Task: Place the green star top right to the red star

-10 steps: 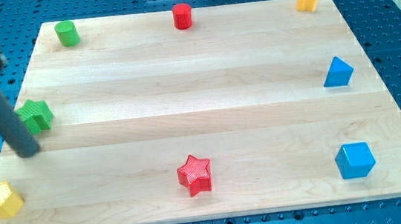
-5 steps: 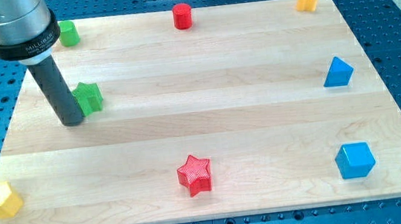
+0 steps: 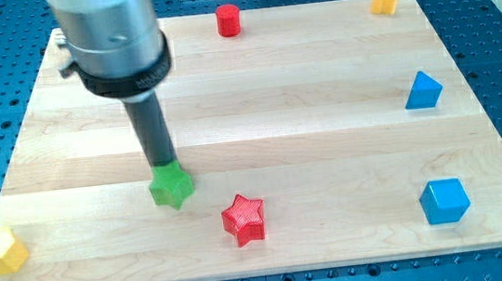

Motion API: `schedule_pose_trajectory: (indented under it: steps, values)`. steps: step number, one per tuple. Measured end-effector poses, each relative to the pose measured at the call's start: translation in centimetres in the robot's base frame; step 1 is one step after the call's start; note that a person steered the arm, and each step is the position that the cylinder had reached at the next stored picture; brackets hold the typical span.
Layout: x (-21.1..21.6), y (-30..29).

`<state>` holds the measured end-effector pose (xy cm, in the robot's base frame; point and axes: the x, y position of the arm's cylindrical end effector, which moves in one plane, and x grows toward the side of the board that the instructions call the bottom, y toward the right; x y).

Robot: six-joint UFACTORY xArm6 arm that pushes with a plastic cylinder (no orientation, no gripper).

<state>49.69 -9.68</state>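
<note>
Since my tip [image 3: 164,163] sits at twelve o'clock of the green star [image 3: 172,186], swing round to push it toward two o'clock of the red star [image 3: 243,218].

1. The green star [image 3: 172,186] is a small, bright green block with short blunt points, lying flat on the pale wooden table [image 3: 319,77]. It sits directly below my tip [image 3: 164,165] in the view, touching it or very nearly so; the rod's lower end meets the star's upper edge.
2. The red star [image 3: 243,218] is a red five-pointed block of about the same size, also lying flat. It lies toward the view's bottom right of my tip, near but apart from it, and just to the lower right of the green star without touching it.
</note>
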Motion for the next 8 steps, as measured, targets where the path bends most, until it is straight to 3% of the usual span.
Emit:
schedule_pose_trajectory:
  steps: [1,3,6,7,8]
  values:
    - [1.8,-2.4]
    - [3.9,-0.5]
    - [3.9,0.7]
    - [2.0,0.7]
    - [-2.6,4.0]
